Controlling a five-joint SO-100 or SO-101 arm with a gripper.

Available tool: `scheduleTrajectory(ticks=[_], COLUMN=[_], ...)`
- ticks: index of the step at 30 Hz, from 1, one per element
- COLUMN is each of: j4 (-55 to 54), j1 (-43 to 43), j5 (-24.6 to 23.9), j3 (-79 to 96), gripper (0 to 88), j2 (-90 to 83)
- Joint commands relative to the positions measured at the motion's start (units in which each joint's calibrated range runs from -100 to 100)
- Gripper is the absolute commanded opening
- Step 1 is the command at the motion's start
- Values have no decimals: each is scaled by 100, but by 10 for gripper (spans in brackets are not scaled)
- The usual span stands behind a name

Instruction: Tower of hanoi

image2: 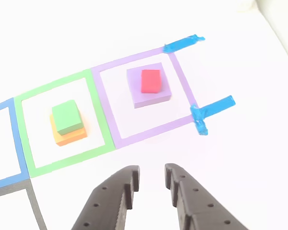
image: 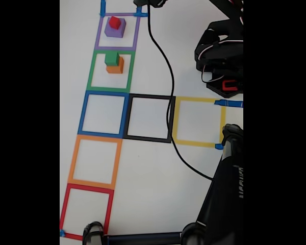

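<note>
- Tower of hanoi cubes are split into two stacks right now: the small red plain cube [image2: 151,80] sits on top of the big purple plain cube [image2: 149,86] inside the purple tape square outline [image2: 178,72], and the green plain cube [image2: 67,116] sits on the orange plain cube [image2: 69,134] inside the green tape square outline [image2: 100,120] next door.
- What the next move hangs on, as seen from my other view: my black two-finger gripper [image2: 151,179] hangs over bare white table [image2: 249,158] just outside the near edge of the purple outline, and the red-on-purple stack lies pretty much straight ahead of my fingertips. The green-on-orange stack is ahead too but well off to the left.
- So I'd guess red is the easier reach, just push forward and drop.
- My fingers [image2: 127,184] are parted by a narrow gap and hold nothing. Looks to me about wide enough for red, too tight for purple.
- Looks: all four are matte, plain, sharp-edged blocks. Red sits roughly centred on purple and at a slight angle to it. Green is shifted toward the far side of orange, leaving a strip of orange showing along the near edge.
- Cubes have no real long axis, so I reckon any face pair works.
- In the fixed view both stacks [image: 115,27] sit at the top of the column of tape squares.
</note>
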Motion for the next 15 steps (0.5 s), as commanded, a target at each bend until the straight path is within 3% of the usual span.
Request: scheduleTrajectory(ticks=[1, 6, 9, 15], j4=[464, 196, -411, -3083], j1=[363, 439, 516, 737], j5=[0, 0, 0, 0], j3=[-849, -540, 188, 2706], gripper=[13, 24, 80, 204], j2=[234, 274, 169, -129])
